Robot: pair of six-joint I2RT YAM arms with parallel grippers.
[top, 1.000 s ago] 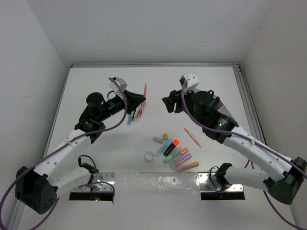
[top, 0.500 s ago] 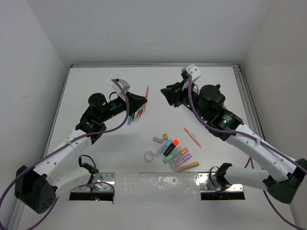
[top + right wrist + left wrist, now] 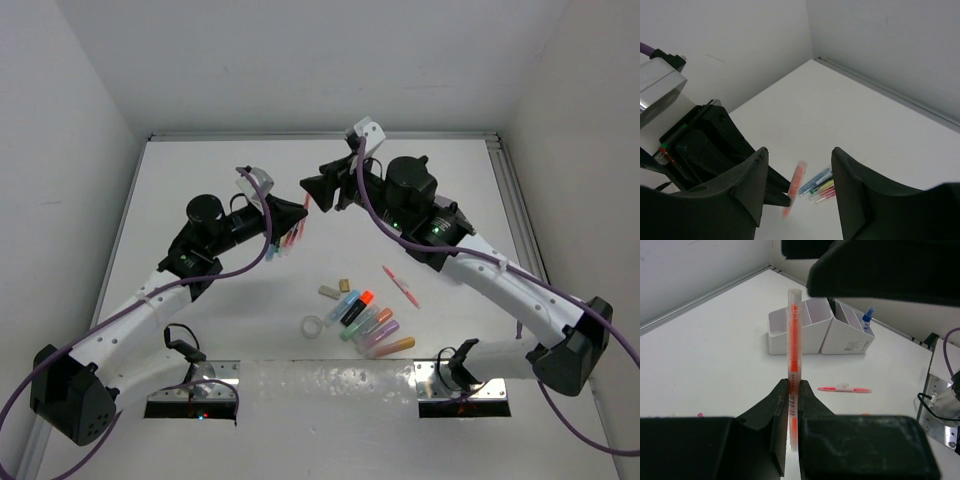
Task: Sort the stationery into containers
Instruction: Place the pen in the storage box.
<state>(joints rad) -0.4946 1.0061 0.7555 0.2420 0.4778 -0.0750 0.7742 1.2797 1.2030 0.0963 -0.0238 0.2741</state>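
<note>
Left wrist view: left gripper clamps an orange pen upright, right gripper gapes near its tip; handover likely, so right must close on it.

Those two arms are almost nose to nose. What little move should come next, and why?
Probably the right pincer should ease forward until its open fingers straddle the free end of the orange pen. The left pincer is clamped on that pen and holds it out, and the right one faces it with the tip just ahead, not yet touching.
</note>
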